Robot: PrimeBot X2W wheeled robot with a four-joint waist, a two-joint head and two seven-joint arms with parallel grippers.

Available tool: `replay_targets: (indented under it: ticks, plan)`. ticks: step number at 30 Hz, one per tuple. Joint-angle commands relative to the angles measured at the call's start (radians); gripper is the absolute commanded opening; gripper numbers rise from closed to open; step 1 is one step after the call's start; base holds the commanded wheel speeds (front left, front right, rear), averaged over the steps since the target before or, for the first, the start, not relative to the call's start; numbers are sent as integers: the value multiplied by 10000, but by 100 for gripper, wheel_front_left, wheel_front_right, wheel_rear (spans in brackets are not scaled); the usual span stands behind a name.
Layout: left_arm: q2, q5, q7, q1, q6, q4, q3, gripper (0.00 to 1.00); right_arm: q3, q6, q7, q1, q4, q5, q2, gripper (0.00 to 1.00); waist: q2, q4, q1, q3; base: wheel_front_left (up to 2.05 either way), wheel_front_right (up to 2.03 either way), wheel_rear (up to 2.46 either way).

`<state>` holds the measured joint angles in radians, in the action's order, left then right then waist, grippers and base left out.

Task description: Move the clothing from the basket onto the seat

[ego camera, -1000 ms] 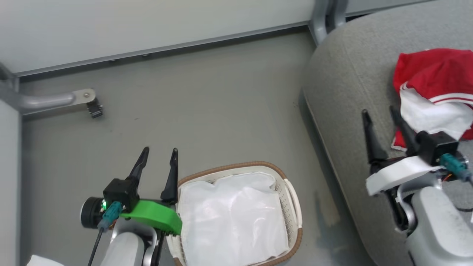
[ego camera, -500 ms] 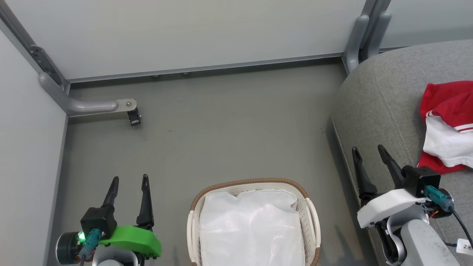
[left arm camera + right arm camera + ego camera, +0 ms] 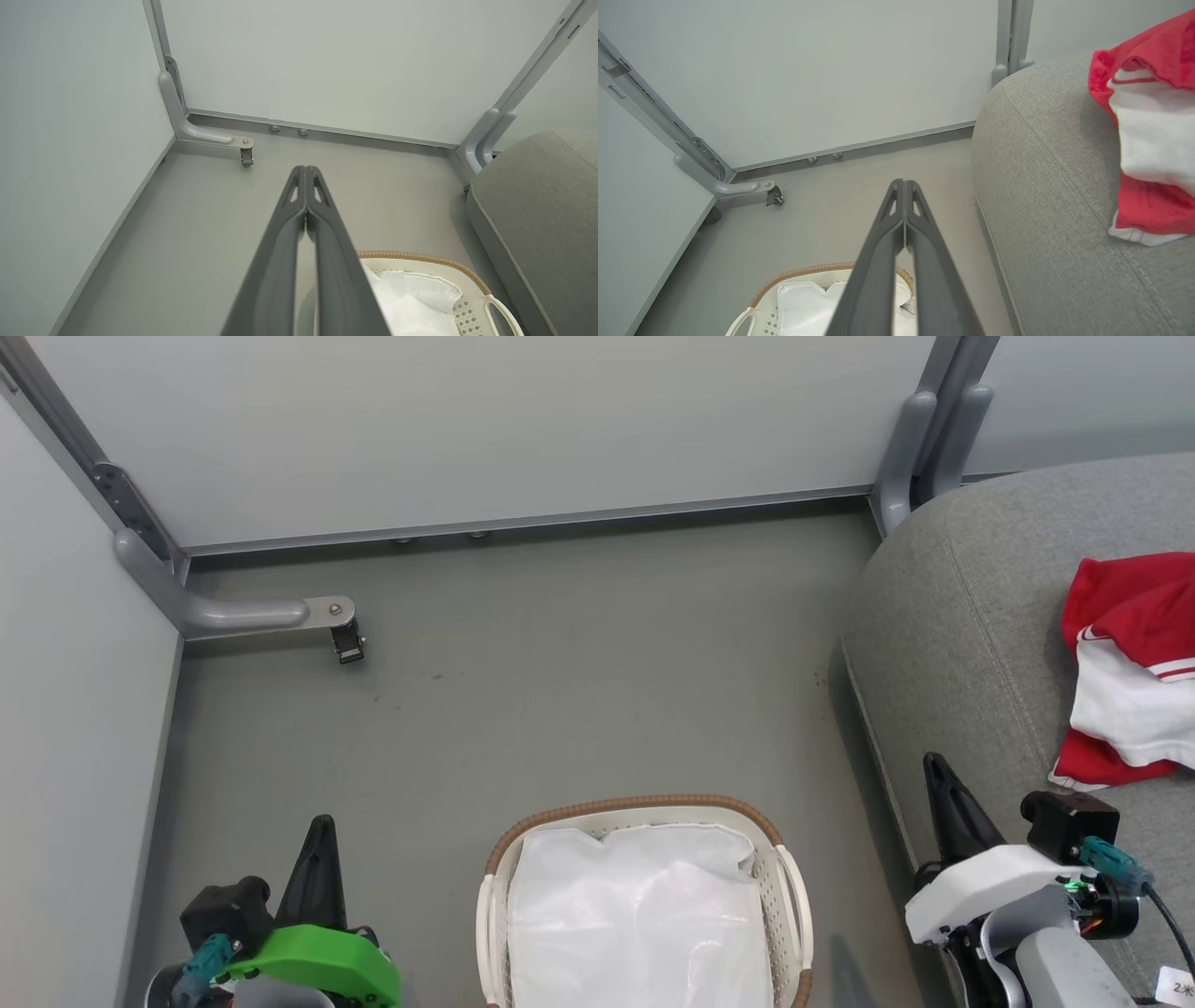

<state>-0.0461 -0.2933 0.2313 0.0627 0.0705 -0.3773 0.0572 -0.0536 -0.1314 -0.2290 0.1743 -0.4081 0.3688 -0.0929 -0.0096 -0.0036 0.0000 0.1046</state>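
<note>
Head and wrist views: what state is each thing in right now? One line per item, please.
basket: upright on the floor, no clothing seen inside.
liner: crumpled, lying in the basket.
clothing: crumpled heap resting on the seat.
seat: carrying the clothing.
left gripper: shut, holding nothing.
right gripper: shut, holding nothing.

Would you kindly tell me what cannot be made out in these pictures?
Clothing: cut off by the head view's right edge; number of jerseys unclear.
Basket: near end cut off by the head view's bottom edge; white liner hides anything beneath it.
Seat: runs past each view's right edge.
</note>
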Motion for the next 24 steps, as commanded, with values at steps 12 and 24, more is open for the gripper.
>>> replay_targets:
  ticks: [12,24]
  plan:
    - [-29,-2386,-583,155,140,392,-347,0,336,2,591,-30,450,2256,23,0,14,4,0,-107,0,0,0]
    - [-34,-4206,-1067,234,221,552,-575,0,561,3,1069,-122,657,3974,88,0,23,7,0,-209,0,0,0]
